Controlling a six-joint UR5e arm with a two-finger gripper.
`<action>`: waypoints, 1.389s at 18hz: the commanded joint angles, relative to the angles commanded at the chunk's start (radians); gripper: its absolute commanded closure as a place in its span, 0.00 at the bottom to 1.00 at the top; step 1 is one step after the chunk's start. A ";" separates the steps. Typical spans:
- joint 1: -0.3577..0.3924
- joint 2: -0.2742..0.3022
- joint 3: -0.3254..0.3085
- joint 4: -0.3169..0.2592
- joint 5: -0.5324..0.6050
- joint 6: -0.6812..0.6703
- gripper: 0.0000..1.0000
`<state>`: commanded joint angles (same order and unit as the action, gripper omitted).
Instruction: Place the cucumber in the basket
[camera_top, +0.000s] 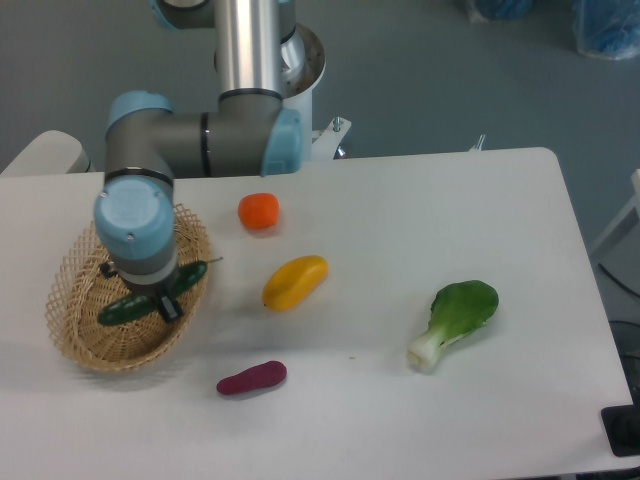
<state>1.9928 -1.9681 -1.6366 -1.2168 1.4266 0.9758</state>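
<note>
A robotics laboratory: an industrial robot arm (200, 140) with grey links and pale blue joint caps rises from a white pedestal base (295, 70) bolted behind a plain white table (420, 430), set on a grey floor. Toy-like produce is laid out as test objects, among them a bok choy (455, 320), a yellow fruit (294, 282) and an orange one (259, 211), beside a wicker basket (75, 335)
</note>
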 joint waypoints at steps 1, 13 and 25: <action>-0.011 0.000 -0.009 0.020 0.003 -0.006 0.75; -0.031 -0.003 -0.046 0.048 0.009 -0.002 0.00; 0.118 0.003 0.076 0.046 0.038 0.035 0.00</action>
<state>2.1105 -1.9650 -1.5602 -1.1704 1.4650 1.0108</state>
